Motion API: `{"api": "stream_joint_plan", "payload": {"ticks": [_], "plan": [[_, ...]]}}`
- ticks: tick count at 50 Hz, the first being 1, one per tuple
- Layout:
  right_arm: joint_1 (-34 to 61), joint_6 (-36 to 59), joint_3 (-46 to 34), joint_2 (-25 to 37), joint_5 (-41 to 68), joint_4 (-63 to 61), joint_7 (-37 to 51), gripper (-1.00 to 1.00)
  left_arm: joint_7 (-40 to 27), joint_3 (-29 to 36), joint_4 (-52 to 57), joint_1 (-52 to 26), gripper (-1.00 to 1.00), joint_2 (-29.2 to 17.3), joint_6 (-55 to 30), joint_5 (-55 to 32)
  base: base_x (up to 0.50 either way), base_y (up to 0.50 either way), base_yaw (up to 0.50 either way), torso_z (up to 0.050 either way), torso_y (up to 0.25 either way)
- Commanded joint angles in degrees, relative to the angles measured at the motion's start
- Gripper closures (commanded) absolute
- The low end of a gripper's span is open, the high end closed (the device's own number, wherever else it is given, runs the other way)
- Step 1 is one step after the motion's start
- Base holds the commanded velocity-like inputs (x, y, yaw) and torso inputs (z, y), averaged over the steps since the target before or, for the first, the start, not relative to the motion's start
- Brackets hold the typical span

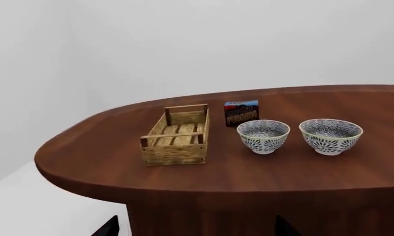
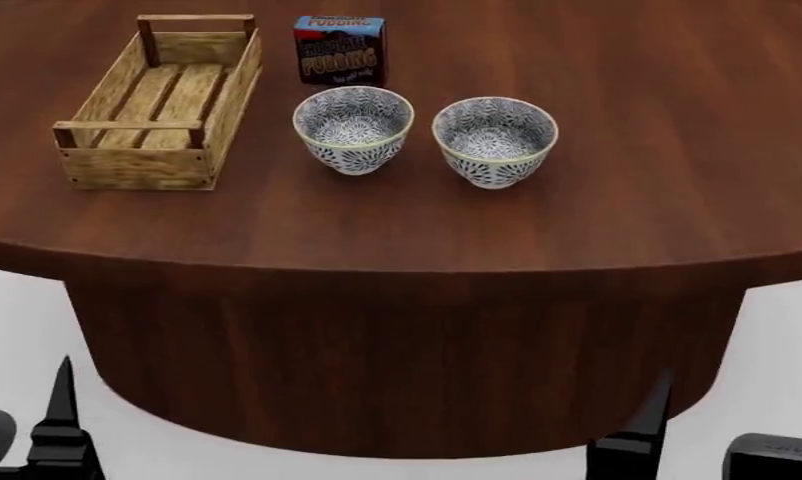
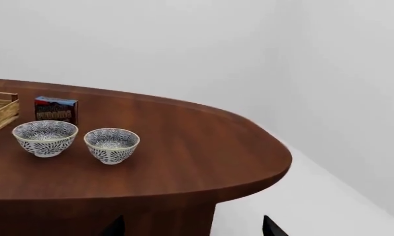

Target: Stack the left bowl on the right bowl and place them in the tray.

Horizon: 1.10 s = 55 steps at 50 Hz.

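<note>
So nothing's started yet. Left wrist view: tray (image 1: pixel 176 136) sits on the tabletop (image 1: pixel 302 169), pudding box (image 1: pixel 241 113) behind, left bowl (image 1: pixel 263 135) and right bowl (image 1: pixel 330 136) side by side, apart. Head view: both bowls untouched, left claw (image 2: pixel 34 430) and right claw (image 2: pixel 681 440) low below the tabletop edge; can't tell if either is spread or pressed together. Right wrist view: same bowls, nothing held. Next up, I'd guess: I move left and closer to the table, both claws staying low.
</note>
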Motion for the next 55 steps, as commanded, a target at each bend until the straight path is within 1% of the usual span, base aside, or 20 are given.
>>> {"api": "stream_joint_plan", "payload": {"ticks": [1, 4, 7, 11, 21, 32, 41, 46, 55], "plan": [[1.2, 4.9, -0.6, 0.7, 0.2, -2.5, 1.4, -1.00, -0.2, -0.6, 1.9, 0.4, -1.00, -0.4, -1.4, -1.0, 0.00, 0.50, 0.00, 0.000, 0.000], [0.3, 4.0, 0.1, 0.7, 0.4, -2.5, 1.2, -1.00, -0.2, -0.6, 1.9, 0.7, -1.00, -0.5, -1.0, -1.1, 0.00, 0.50, 0.00, 0.000, 0.000], [-1.4, 0.9, 0.1, 0.6, 0.3, -0.4, 1.2, -1.00, -0.2, -0.4, 1.9, 0.9, -1.00, -0.7, -0.8, -1.2, 0.00, 0.50, 0.00, 0.000, 0.000], [0.2, 3.1, 0.1, 0.8, 0.6, -1.5, 1.2, -1.00, -0.4, -0.8, 2.8, 0.6, -1.00, -0.8, -1.7, -1.6, 0.00, 0.50, 0.00, 0.000, 0.000], [0.0, 2.3, 0.1, 0.9, 1.0, -0.9, 1.2, -1.00, -0.5, -0.8, 3.4, 0.9, -1.00, -1.0, -1.6, -2.3, 0.00, 0.50, 0.00, 0.000, 0.000], [1.2, 3.6, -1.1, 0.4, 1.6, -0.7, 1.6, -1.00, -0.8, -0.5, 3.9, 1.1, -1.00, -1.1, -1.6, -2.7, 0.00, 0.49, 0.00, 0.000, 0.000], [1.9, 2.5, -2.2, 0.2, 2.5, -0.7, 1.2, -1.00, -1.2, -0.1, 4.0, 1.5, -1.00, -1.3, -1.4, -2.8, 0.00, 0.00, 0.00, 0.000, 0.000], [3.1, 4.3, -3.4, 0.8, 2.1, -0.4, 2.0, -1.00, -1.4, -0.3, 4.4, 1.6, -1.00, -1.3, -1.6, -3.1, 0.46, 0.00, 0.00, 0.000, 0.000], [2.0, 2.6, -3.4, 1.0, 2.1, 0.9, 2.1, -1.00, -1.5, -0.2, 3.6, 1.9, -1.00, -1.6, -0.8, -3.2, 0.50, 0.01, 0.00, 0.000, 0.000]]}}
